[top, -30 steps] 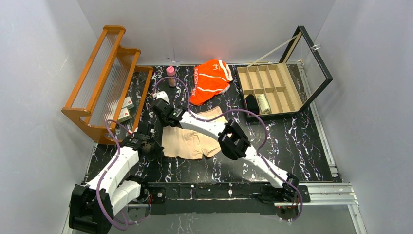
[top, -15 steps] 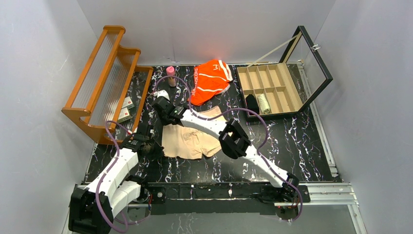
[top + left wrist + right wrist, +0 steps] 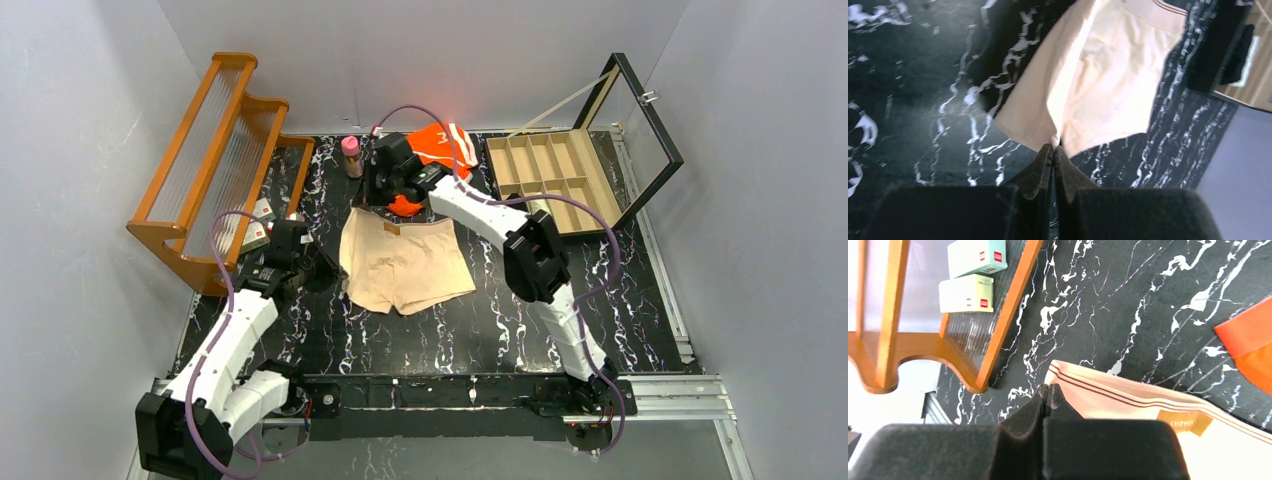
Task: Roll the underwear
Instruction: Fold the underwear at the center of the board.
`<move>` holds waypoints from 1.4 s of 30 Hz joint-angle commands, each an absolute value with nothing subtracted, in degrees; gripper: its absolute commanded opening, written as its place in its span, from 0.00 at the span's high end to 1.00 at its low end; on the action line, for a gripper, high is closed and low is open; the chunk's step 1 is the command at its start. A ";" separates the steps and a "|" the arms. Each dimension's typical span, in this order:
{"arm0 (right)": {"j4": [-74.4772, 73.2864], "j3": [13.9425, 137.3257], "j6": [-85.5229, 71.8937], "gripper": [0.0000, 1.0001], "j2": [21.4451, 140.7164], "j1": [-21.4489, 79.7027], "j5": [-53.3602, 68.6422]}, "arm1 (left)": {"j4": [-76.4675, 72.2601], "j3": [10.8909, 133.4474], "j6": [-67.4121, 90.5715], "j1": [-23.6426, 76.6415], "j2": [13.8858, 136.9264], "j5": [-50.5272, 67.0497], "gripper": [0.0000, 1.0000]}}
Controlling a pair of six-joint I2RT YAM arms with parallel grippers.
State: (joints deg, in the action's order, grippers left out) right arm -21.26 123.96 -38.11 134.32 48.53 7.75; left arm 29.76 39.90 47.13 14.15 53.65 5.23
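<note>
The pale beige underwear (image 3: 405, 268) is lifted by its left edge over the black marble table (image 3: 600, 290), its striped waistband (image 3: 1128, 396) on the far side. My right gripper (image 3: 367, 203) is shut on the waistband's left corner (image 3: 1054, 375). My left gripper (image 3: 332, 272) is shut at the garment's near left hem, where the cloth (image 3: 1098, 75) gathers into the closed tips (image 3: 1053, 148). The orange underwear with white stripes (image 3: 442, 150) lies beyond, partly hidden by the right arm, and its edge (image 3: 1248, 342) shows in the right wrist view.
A wooden rack (image 3: 215, 160) stands at the left with small boxes (image 3: 258, 226) at its foot. A pink bottle (image 3: 350, 155) stands beside it. An open compartment case with a raised glass lid (image 3: 560, 175) holds rolled items (image 3: 530, 212) at the right.
My right gripper has shut on the waistband corner and swung to the far side. My left gripper moved farther too. The beige underwear shifted away with them and now has its left edge lifted.
</note>
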 commanded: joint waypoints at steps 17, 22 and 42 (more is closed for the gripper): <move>3.69 82.83 -44.21 0.99 111.83 30.79 29.58 | 16.49 55.32 48.92 33.24 77.66 13.34 1.00; 5.10 77.48 -43.15 0.99 109.26 26.76 32.00 | 14.04 58.38 49.25 38.44 84.11 13.61 1.00; -13.21 81.33 -32.83 0.86 112.82 22.71 21.52 | 6.39 64.45 49.38 43.89 98.13 17.23 1.00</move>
